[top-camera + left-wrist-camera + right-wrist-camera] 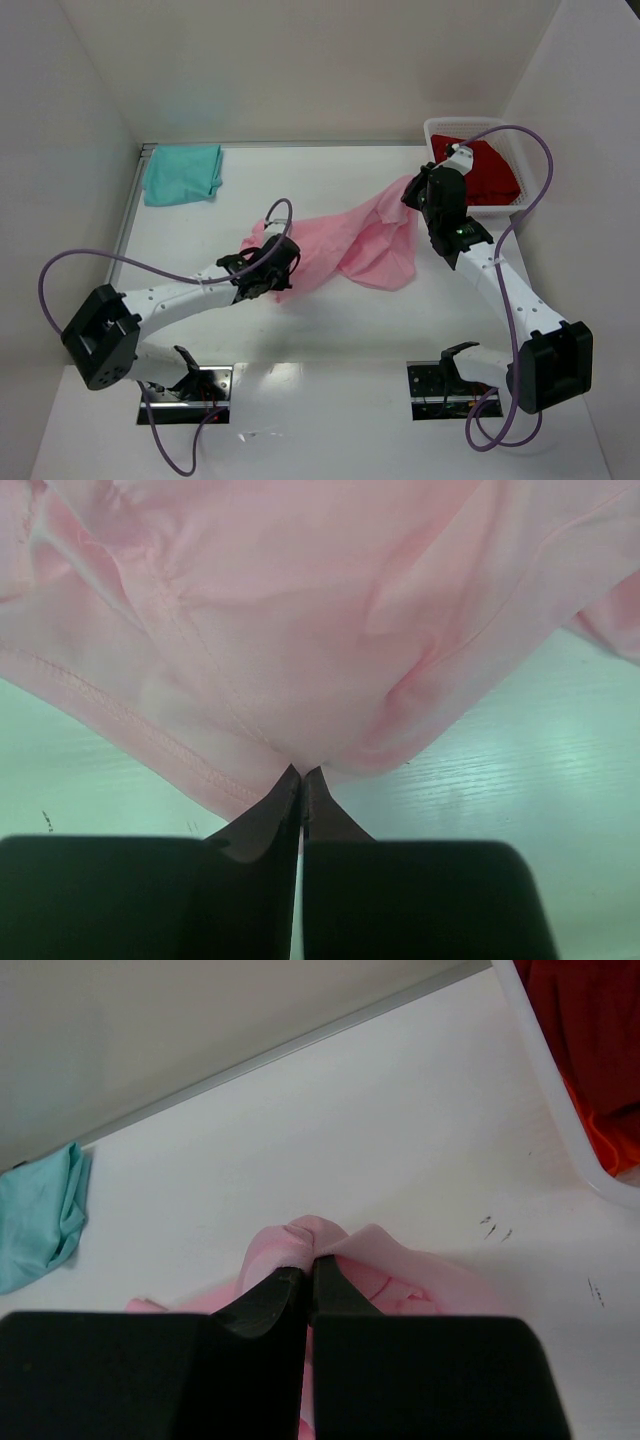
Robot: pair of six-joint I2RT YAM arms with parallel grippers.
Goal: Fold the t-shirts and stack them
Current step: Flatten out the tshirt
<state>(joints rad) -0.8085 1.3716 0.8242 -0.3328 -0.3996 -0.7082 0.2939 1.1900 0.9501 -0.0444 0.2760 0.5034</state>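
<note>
**Left gripper [302, 776] and right gripper [308, 1263] both closed on pink shirt [350, 240]**

Left gripper: fingers pressed together with no visible gap, a pinch of hemmed pink cloth caught at the tips. The left wrist view shows the cloth fanning out above the tips, with its seam and stitched edge clear.

Right gripper: fingers likewise closed, nipping a small fold of the same shirt at the tips.

Pink shirt: unfolded and rumpled at mid-table. It spans from the left gripper up to the right gripper, which is nearer the far right corner. A loose lobe sags below the span towards the table [330, 340]. Whether it rests on the surface cannot be told. Collar and chest mark are not made out.

Teal shirt [182, 172]: roughly folded, flat on the table in the far left corner, well apart from both grippers.

Red shirt [490, 170]: bunched inside a white basket [434, 126] at the far right corner, just beyond the right gripper. The right wrist view shows orange cloth [612, 1150] beside it in the basket.
</note>
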